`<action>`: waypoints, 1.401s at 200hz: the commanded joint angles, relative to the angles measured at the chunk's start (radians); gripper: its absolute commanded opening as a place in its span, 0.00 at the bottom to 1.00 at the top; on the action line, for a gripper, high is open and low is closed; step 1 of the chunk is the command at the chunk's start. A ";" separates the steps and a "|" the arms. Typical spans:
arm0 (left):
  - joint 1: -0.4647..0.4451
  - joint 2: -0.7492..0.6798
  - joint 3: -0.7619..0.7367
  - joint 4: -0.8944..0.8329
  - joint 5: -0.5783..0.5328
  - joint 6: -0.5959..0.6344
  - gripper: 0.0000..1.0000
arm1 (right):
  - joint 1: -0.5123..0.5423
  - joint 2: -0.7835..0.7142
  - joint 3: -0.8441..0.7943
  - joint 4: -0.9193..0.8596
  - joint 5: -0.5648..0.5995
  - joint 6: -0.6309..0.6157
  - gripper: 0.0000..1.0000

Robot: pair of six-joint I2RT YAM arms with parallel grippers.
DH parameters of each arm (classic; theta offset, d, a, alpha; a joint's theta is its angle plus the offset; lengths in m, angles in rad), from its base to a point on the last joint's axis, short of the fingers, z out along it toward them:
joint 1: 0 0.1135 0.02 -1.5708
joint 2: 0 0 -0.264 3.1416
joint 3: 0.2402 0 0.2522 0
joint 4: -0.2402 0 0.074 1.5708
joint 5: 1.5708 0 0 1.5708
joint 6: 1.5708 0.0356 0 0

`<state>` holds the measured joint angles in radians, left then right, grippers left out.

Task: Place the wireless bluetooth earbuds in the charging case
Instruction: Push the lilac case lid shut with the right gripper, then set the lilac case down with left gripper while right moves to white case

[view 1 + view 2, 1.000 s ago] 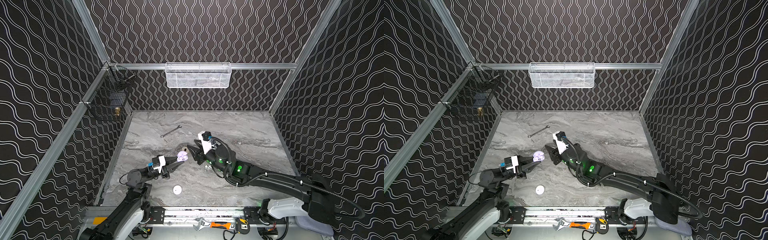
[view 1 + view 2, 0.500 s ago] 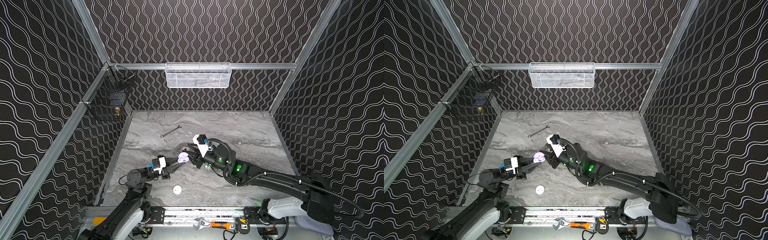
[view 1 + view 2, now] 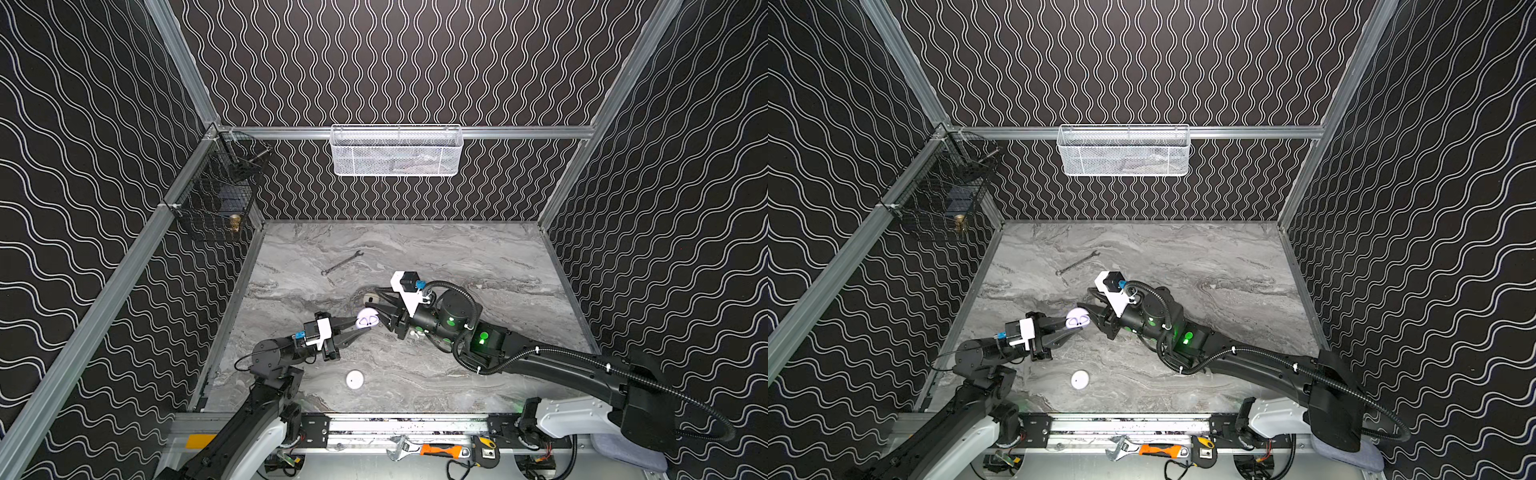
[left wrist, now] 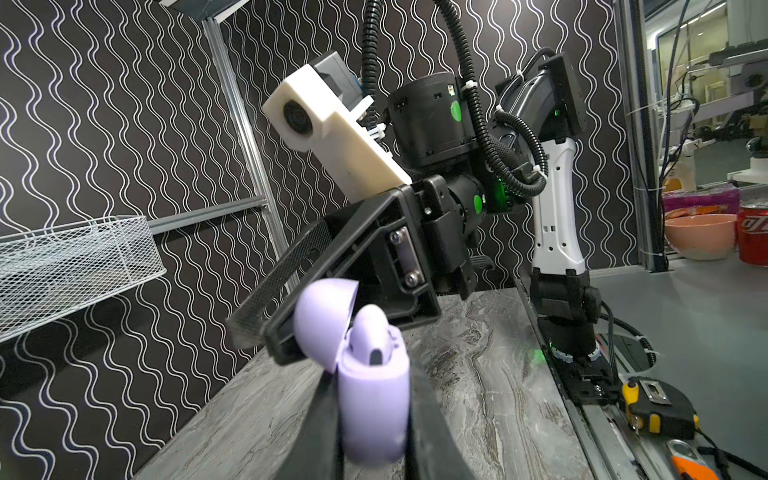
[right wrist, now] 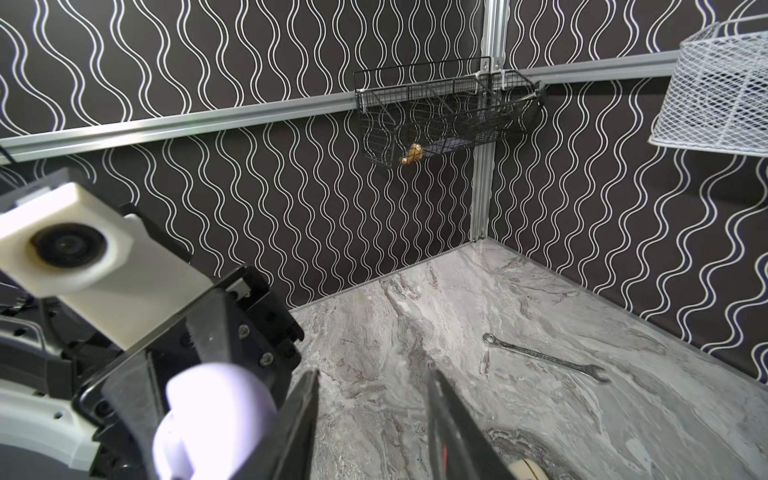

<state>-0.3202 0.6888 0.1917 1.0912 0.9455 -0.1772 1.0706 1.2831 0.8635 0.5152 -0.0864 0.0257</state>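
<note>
Pinching the pale lilac rounded plastic charging case [image 4: 374, 399], lid open, at centre-left in both top views, the left gripper [image 3: 362, 327] holds it. Lilac short-stemmed earbuds [image 3: 368, 321] sit inside. The right gripper [image 3: 374, 303], just beside the lid, stands spread and empty.

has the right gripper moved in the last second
Yes, a little. Judged against the wrench, which lies still, the right gripper has drawn away from it, toward the front and slightly left, ending beside the open lilac case.
</note>
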 commanded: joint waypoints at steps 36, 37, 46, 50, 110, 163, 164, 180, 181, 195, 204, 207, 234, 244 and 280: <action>0.003 -0.011 0.009 -0.131 -0.088 0.036 0.00 | 0.008 -0.072 -0.088 0.161 -0.112 -0.015 0.45; 0.003 -0.011 0.009 -0.131 -0.087 0.036 0.00 | 0.008 -0.071 -0.090 0.163 -0.112 -0.015 0.45; 0.003 -0.009 0.008 -0.126 -0.088 0.035 0.00 | 0.009 -0.076 -0.097 0.171 -0.106 -0.015 0.45; 0.003 -0.009 0.008 -0.128 -0.090 0.035 0.00 | 0.009 -0.077 -0.098 0.171 -0.102 -0.014 0.45; 0.009 0.059 0.110 -0.472 -0.448 -0.038 0.00 | 0.009 -0.156 -0.174 0.135 0.135 0.008 0.45; 0.024 0.116 0.226 -0.774 -0.652 -0.229 0.00 | 0.008 -0.230 -0.299 0.088 0.205 0.092 0.46; 0.024 0.117 0.229 -0.782 -0.654 -0.230 0.00 | 0.008 -0.233 -0.301 0.088 0.206 0.095 0.46; 0.024 0.140 0.214 -0.792 -0.688 -0.254 0.00 | 0.008 -0.246 -0.336 0.078 0.208 0.132 0.46; 0.024 0.140 0.211 -0.788 -0.687 -0.256 0.00 | 0.009 -0.246 -0.337 0.077 0.208 0.134 0.46; 0.026 0.178 0.188 -0.756 -0.676 -0.273 0.00 | 0.009 -0.254 -0.354 0.052 0.208 0.161 0.45; 0.026 0.213 0.187 -0.752 -0.666 -0.283 0.00 | 0.009 -0.256 -0.359 0.029 0.211 0.177 0.44; 0.026 0.228 0.188 -0.750 -0.661 -0.284 0.00 | 0.010 -0.258 -0.360 0.022 0.213 0.181 0.44; 0.026 0.371 0.189 -0.696 -0.613 -0.281 0.00 | 0.013 -0.253 -0.378 -0.032 0.226 0.215 0.43; 0.027 0.429 0.193 -0.680 -0.610 -0.274 0.00 | 0.015 -0.247 -0.388 -0.032 0.232 0.219 0.43; 0.028 0.586 0.240 -0.655 -0.609 -0.254 0.00 | 0.020 -0.191 -0.389 -0.048 0.296 0.212 0.45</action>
<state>-0.2955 1.2160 0.3927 0.3752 0.3237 -0.4419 1.0870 1.0664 0.4583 0.4942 0.1486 0.2218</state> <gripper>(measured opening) 0.189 0.453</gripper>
